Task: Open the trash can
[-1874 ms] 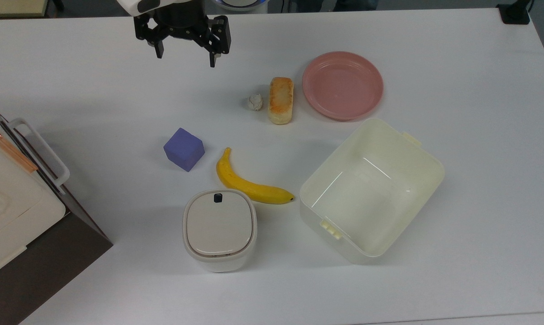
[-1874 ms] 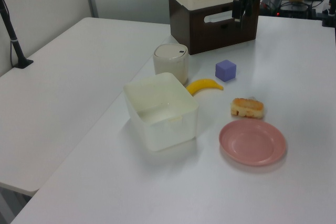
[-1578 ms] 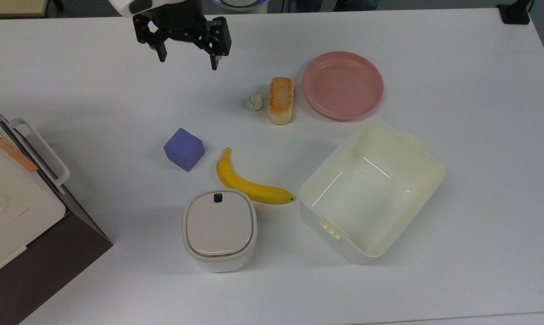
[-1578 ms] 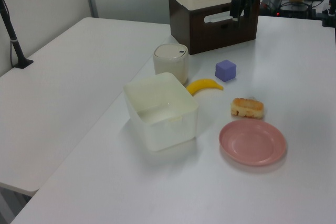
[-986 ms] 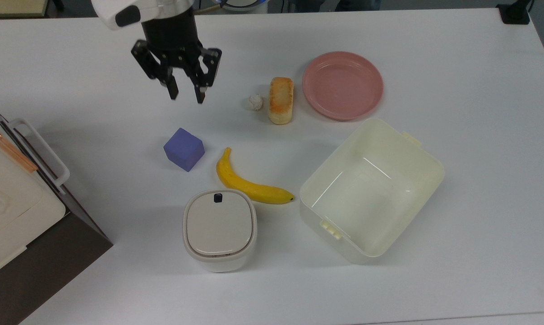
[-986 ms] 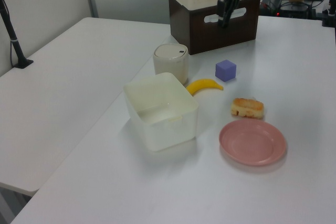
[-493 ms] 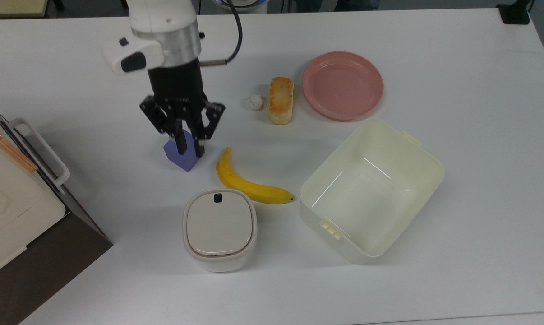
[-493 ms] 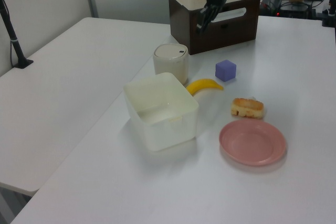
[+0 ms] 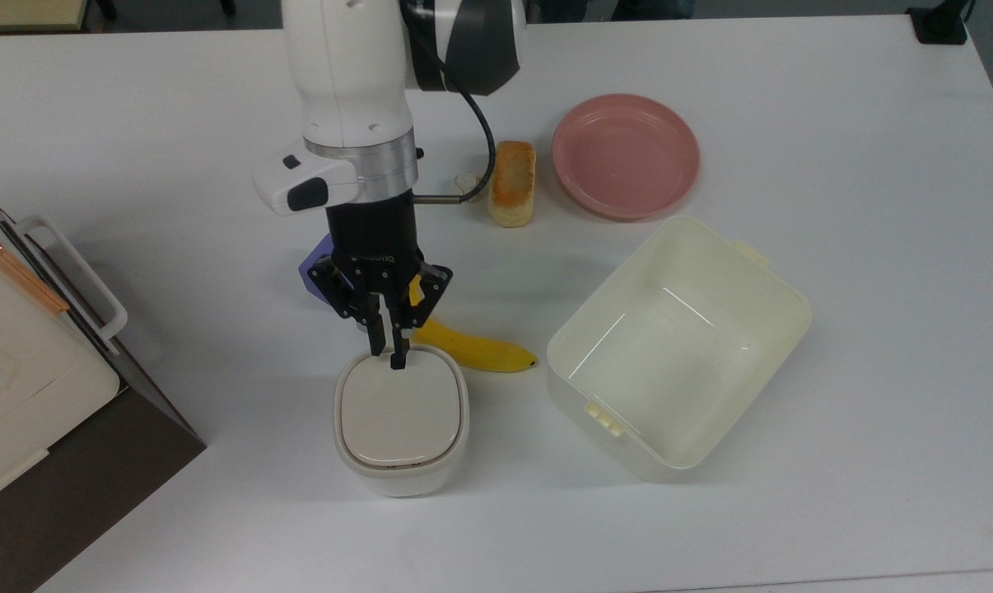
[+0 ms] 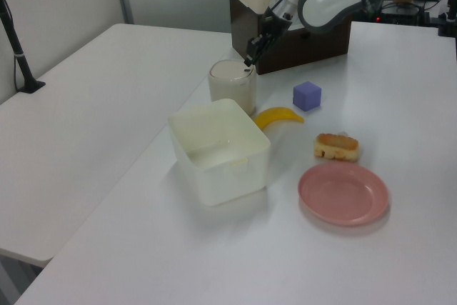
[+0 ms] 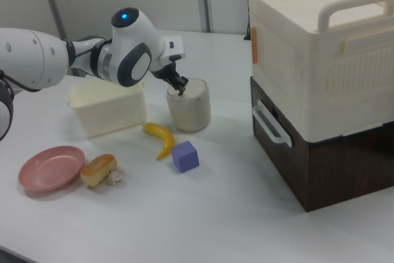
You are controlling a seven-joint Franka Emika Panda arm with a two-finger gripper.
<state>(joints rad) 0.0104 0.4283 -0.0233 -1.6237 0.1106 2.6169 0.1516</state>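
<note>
Fingers (image 9: 379, 333) nearly closed, holding nothing.
Their tips sit at the trash can (image 9: 400, 428) lid's edge; a banana (image 9: 472, 348) lies just beside.

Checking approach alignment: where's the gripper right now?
In the top view, the gripper is at the upper edge of the trash can lid, fingers nearly together, with the banana to the top view's right and the purple cube behind.

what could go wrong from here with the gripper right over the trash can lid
1. The gripper has its fingertips nearly together at the lid edge of the trash can, where the button sits. Landing slightly off could press plain lid, leaving it closed.
2. The can is small and stands free on the table; an off-centre push might tip or slide it.
3. The banana lies close beside; a shifted can could knock it.
</note>
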